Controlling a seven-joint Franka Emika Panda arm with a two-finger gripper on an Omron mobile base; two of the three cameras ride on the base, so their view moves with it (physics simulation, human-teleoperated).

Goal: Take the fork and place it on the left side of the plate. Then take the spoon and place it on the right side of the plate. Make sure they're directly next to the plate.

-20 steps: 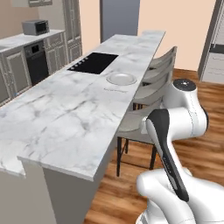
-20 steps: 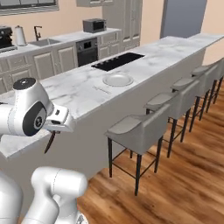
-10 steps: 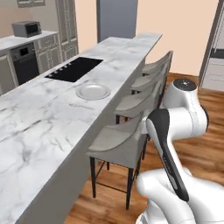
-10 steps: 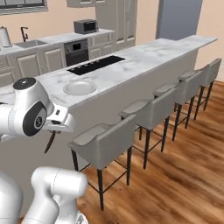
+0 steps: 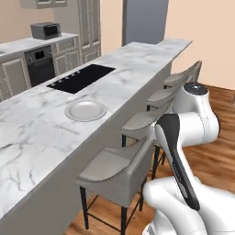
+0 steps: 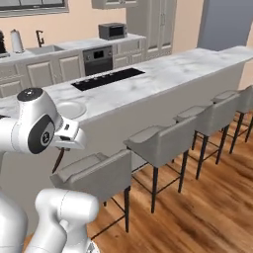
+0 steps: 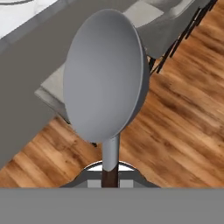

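My fingers are clenched on the spoon (image 7: 105,78): in the hand view its dark reddish-brown handle runs down between them at the bottom edge, and its round silver bowl rises large in front of the camera. Behind the bowl that view shows a grey stool seat (image 7: 52,94), a wooden floor (image 7: 175,113) and a sloping strip of the table's (image 7: 30,15) marble top at the upper left.

The right base view shows what the hand view cannot: my gripper (image 6: 63,146) hangs off the table's near edge, over a stool (image 6: 96,173), with the spoon's dark handle slanting down below my hand. The spoon's bowl is hidden there.

On the table, the plate (image 5: 86,110) lies flat near the stool-side edge, just short of the black cooktop (image 5: 81,78). The left base view shows the fork (image 5: 64,129) as a thin pale line lying on the marble just beside the plate, on the side away from the cooktop; I cannot tell whether it touches the rim. In the right base view the plate (image 6: 71,108) is partly hidden behind my arm, and the fork cannot be made out.

A row of grey stools stands along the table over the floor. A microwave (image 6: 112,31) sits on the far counter.
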